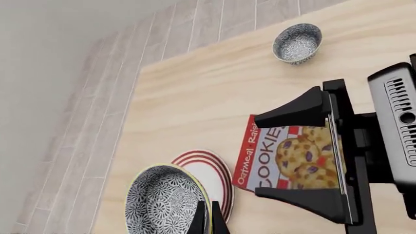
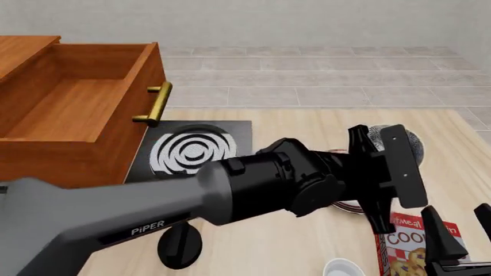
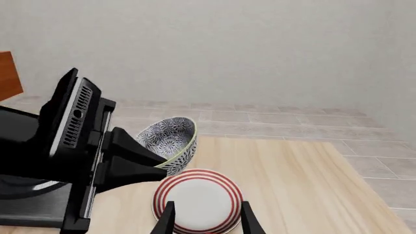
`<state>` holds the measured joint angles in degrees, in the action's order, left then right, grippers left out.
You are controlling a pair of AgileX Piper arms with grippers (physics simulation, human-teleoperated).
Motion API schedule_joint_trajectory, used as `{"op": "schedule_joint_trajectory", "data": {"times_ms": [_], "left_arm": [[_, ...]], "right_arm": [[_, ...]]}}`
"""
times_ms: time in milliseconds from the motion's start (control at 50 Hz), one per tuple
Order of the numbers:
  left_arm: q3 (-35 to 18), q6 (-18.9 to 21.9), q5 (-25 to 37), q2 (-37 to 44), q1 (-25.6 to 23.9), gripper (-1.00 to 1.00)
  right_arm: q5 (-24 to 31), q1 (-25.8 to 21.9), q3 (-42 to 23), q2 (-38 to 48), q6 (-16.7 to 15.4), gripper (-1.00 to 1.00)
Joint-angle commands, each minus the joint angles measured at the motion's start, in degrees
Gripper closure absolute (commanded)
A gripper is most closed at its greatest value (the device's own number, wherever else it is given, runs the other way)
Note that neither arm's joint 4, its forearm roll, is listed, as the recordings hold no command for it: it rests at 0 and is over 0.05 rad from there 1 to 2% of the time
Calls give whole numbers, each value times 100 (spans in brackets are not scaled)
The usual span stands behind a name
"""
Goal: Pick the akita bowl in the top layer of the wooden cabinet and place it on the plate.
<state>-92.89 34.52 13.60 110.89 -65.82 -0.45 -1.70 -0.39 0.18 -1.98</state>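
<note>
On the table's near edge stand a small pale bowl and, to its right, a red box of oatmeal-raisin cookies lying flat. The right hand hangs above the box, its fingers spread wide and holding nothing.

Just beyond the box lies the plate, white with red rings. It is bare in the right wrist view and largely hidden behind the left arm in the front view.

The left arm sweeps across the table from the left, and its hand is closed narrowly on the wall of the akita bowl, pinching it at the rim. The bowl, dark and speckled outside with a patterned inside, is tipped steeply onto its side at the far edge of the plate and is not seated on it. Whether its lower edge touches the plate cannot be told.

Farther back and to the left a black stove with a grey ringed burner lies on the table. Beside it stands the wooden cabinet, its top layer pulled out, the drawer's wooden floor showing bare and its brass bar handle facing the stove.
</note>
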Motion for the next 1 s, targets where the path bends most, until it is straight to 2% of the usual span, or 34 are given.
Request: {"op": "schedule_joint_trajectory", "data": {"times_ms": [20,460,800,1000], "left_arm": [[35,-4,-77,167,1,100],[-290,-46,-56,733,259,100],[-635,-186,54,1126,217,100],[-1388,-316,402,1614,109,100]], "right_arm": [[12,9,-3,-5,9,-100],[38,32,4,-14,64,-100],[54,52,6,-15,125,-100],[7,57,10,39,161,-100]]}}
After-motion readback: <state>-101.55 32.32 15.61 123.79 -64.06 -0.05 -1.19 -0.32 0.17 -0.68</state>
